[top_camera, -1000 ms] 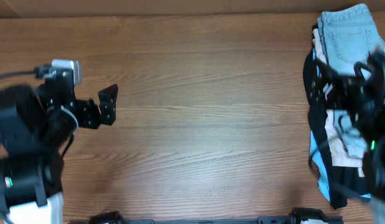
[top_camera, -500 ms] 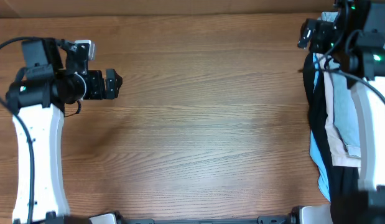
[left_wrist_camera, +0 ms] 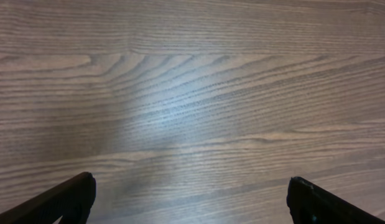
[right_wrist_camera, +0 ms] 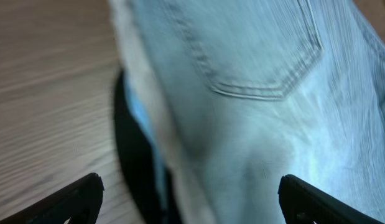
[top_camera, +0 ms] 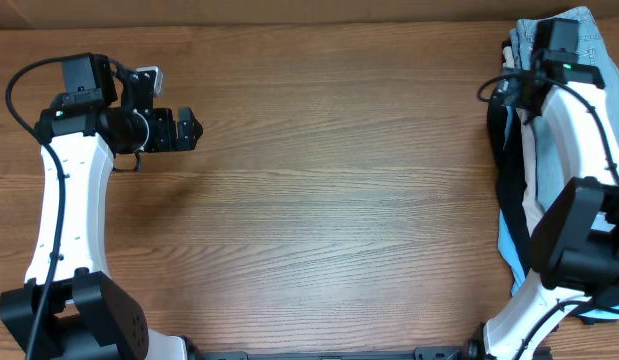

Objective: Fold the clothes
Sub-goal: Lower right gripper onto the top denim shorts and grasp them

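Note:
The clothes lie in a pile along the table's right edge. Light-blue denim shorts (top_camera: 592,38) are on top at the far end, over beige (top_camera: 534,195), black (top_camera: 503,180) and sky-blue (top_camera: 509,250) garments. My right gripper (top_camera: 519,80) is open just above the pile's far end. In the right wrist view, its jaws (right_wrist_camera: 189,199) span the denim shorts (right_wrist_camera: 260,68) with a back pocket, a beige edge (right_wrist_camera: 148,87) and black cloth (right_wrist_camera: 133,162), holding nothing. My left gripper (top_camera: 186,130) is open and empty over bare wood at the far left, as the left wrist view (left_wrist_camera: 189,199) also shows.
The wooden table (top_camera: 339,190) stretches between the two arms. A cardboard-coloured wall (top_camera: 289,10) runs along the far edge. The right arm's white link (top_camera: 579,140) lies over the clothes pile.
The right arm has come down over the far end of the pile, and the denim shorts show again. The left arm has extended away from its base, gripper slightly to the right.

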Motion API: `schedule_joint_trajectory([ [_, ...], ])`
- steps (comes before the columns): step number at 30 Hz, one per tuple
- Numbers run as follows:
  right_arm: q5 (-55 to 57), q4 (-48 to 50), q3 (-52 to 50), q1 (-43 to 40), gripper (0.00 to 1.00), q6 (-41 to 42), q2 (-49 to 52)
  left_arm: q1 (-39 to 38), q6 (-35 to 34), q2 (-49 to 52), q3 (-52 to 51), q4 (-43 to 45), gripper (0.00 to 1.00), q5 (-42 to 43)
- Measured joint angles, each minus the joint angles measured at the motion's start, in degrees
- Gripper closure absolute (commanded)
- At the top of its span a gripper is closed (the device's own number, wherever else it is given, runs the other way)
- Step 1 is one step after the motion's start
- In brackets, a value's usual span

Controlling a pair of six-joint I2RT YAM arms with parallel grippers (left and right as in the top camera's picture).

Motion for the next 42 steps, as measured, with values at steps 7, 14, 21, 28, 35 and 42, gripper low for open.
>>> schedule_joint_trajectory([
  [7, -3.87, -0.96, 0.0, -6.32, 0.11, -1.03, 3.39, 0.0, 0.0, 0.87, 0.0, 2.6, 0.0, 0.0],
  [14, -8.72, -0.76, 0.0, -6.97, 0.18, -3.39, 4.74, -0.26, 0.0, 0.87, 0.0, 3.45, 0.0, 0.0],
  [21, -7.04, -0.52, 0.0, -7.02, 0.33, -4.44, 4.74, -0.74, 0.0, 0.87, 0.0, 3.76, 0.0, 0.0],
  [28, -5.38, 0.31, 0.0, -7.93, 0.51, -4.48, 4.74, -0.74, 0.0, 0.87, 0.0, 3.87, 0.0, 0.0],
  [35, -6.1, 0.94, 0.0, -8.61, 0.86, -4.63, 4.74, -0.74, 0.0, 0.87, 0.0, 3.96, 0.0, 0.02],
  [42, -9.22, 1.07, 0.0, -8.61, 0.85, -4.66, 4.74, -0.74, 0.0, 0.87, 0.02, 4.74, 0.0, 0.0],
])
